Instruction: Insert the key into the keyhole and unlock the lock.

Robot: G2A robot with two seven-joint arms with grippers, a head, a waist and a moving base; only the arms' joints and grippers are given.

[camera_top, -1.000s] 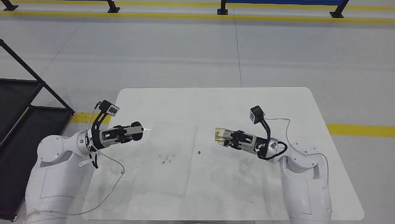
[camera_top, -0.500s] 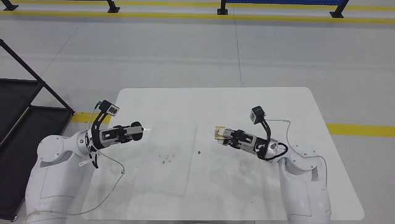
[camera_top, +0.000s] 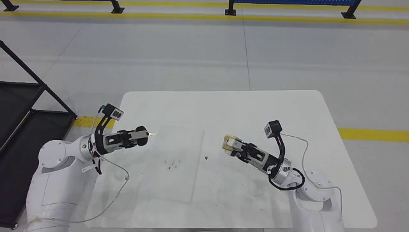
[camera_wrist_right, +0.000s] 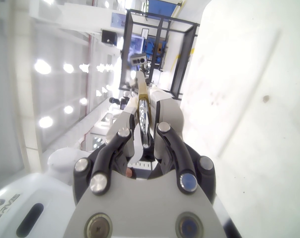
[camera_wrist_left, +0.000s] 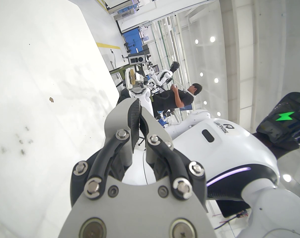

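White table [camera_top: 255,110] on a pale grey floor with yellow lines, blue barriers along the back and a black rack [camera_top: 25,114] off to one side. A thin clear sheet [camera_top: 185,181] lies on the middle of the table, with a few dark specks [camera_top: 171,163] on it.

Right gripper [camera_wrist_right: 143,100] is clamped on the lock [camera_top: 227,144], a brass body with a shiny shackle, held up off the table near the middle. The left wrist view catches the brass end of it facing that way.

Left gripper [camera_wrist_left: 137,105] is pinched almost closed. From the top view a small pale sliver pokes out past the tips, which looks like the key [camera_top: 151,131], though it's too small to be sure. Key and lock are well apart, with the clear sheet between them.

Compared to a second ago, the right arm has swung its elbow out toward the near corner of the table, so it now angles in diagonally, while the lock sits in roughly the same spot. Left arm hasn't budged.
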